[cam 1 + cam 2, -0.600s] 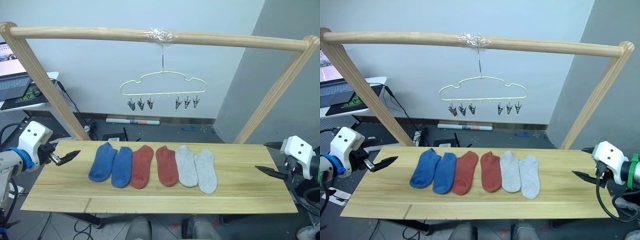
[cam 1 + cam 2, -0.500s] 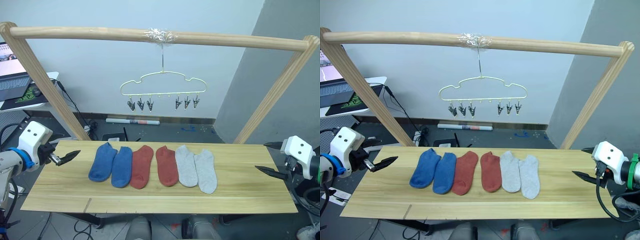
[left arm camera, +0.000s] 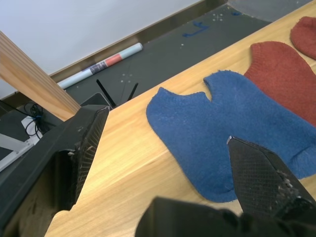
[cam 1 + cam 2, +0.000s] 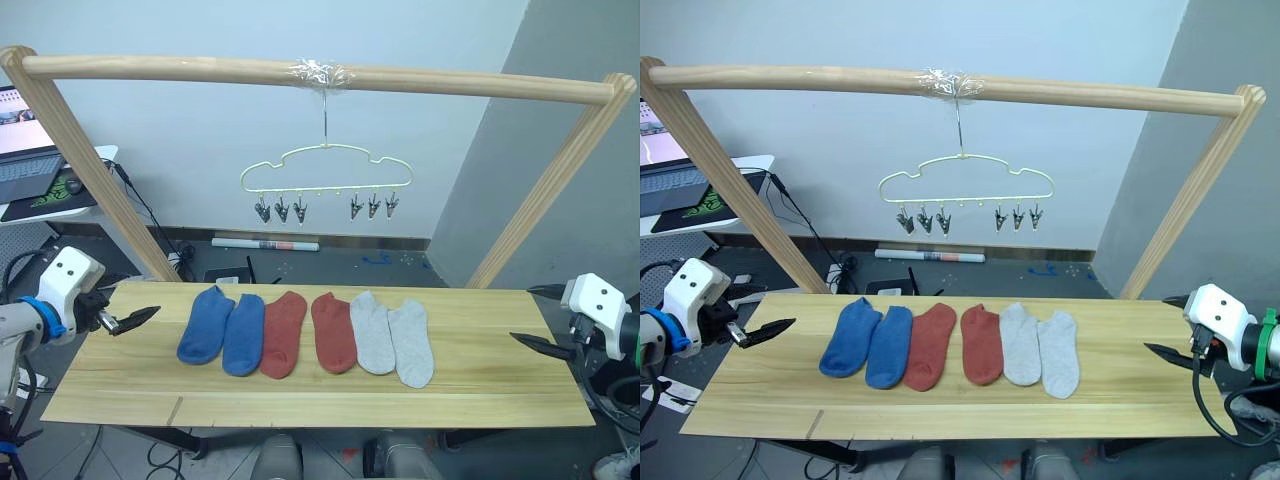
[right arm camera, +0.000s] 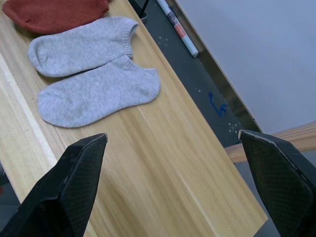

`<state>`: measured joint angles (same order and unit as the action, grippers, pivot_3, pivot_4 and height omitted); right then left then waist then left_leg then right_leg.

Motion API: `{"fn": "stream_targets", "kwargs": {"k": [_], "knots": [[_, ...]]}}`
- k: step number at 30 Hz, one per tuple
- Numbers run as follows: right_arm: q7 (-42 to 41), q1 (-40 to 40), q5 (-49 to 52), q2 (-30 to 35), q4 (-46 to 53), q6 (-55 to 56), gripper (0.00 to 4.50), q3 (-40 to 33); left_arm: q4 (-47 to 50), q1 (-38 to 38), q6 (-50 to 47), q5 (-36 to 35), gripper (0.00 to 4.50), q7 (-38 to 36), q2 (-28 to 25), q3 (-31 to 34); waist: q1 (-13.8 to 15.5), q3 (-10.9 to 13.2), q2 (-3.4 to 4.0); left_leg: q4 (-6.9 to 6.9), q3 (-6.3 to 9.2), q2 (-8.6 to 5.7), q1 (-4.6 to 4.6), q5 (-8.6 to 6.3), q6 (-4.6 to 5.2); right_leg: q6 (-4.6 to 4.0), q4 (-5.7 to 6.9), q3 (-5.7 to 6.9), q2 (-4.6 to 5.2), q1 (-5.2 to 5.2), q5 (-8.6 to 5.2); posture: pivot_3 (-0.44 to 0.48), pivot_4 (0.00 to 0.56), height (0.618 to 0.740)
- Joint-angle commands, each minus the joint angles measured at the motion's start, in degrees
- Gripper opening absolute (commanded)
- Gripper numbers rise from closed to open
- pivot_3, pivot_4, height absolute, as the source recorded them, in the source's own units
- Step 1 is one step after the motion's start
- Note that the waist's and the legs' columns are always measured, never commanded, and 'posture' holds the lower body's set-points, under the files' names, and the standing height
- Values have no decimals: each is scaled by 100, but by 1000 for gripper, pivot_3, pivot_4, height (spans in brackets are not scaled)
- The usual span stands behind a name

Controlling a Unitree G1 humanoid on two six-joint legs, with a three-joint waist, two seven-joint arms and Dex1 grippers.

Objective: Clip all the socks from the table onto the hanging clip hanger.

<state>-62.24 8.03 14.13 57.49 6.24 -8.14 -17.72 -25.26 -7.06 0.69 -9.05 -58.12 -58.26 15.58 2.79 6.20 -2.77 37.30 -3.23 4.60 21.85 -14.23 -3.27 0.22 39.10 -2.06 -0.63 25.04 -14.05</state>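
Observation:
Six socks lie in a row on the table [image 4: 300,395]: two blue [image 4: 205,323] [image 4: 243,334], two rust-red [image 4: 284,332] [image 4: 333,330], two light grey [image 4: 371,330] [image 4: 411,342]. Above and behind them hangs the cream clip hanger [image 4: 325,165]; its grey clips [image 4: 281,208] hold nothing. My left gripper [image 4: 135,318] hovers open over the table's left end, a short way from the blue socks [image 3: 222,123]. Over the right end my right gripper [image 4: 528,315] is open too, some way from the grey socks [image 5: 94,89].
A thick wooden pole frame [image 4: 320,73] spans the table, with slanted legs at both back corners. A side desk with a laptop [image 4: 25,165] stands at the far left. A tube [image 4: 265,242] and cables lie on the floor behind.
My left gripper has dipped slightly toward the tabletop. The socks, the hanger and the right gripper have not moved.

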Motion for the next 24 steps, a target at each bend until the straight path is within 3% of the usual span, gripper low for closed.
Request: {"fn": "stream_targets", "kwargs": {"k": [1, 14, 24], "knots": [[22, -12, 9, 23, 44, 86, 4500, -138, 37, -135, 94, -127, 4467, 65, -68, 217, 0, 0, 0, 0, 0, 0, 0, 0, 0, 0, 0, 0, 0, 0, 0, 135, 71, 703], [59, 135, 127, -128, 470, -37, 4500, -36, 890, 163, -392, -575, 4467, 153, 244, 353, 0, 6, 6, 0, -2, 1, -1, 0, 0, -1, 0, -4, 0, 0, -1, 122, 120, 703], [551, 11, 476, -704, 1866, -757, 4500, 347, 2812, 263, -1078, -1035, 4467, 1907, 2021, 470, -16, 173, 38, 51, 3, 2, 5, -6, 9, -5, 9, -23, -6, -15, -3, 75, 184, 703]]}}
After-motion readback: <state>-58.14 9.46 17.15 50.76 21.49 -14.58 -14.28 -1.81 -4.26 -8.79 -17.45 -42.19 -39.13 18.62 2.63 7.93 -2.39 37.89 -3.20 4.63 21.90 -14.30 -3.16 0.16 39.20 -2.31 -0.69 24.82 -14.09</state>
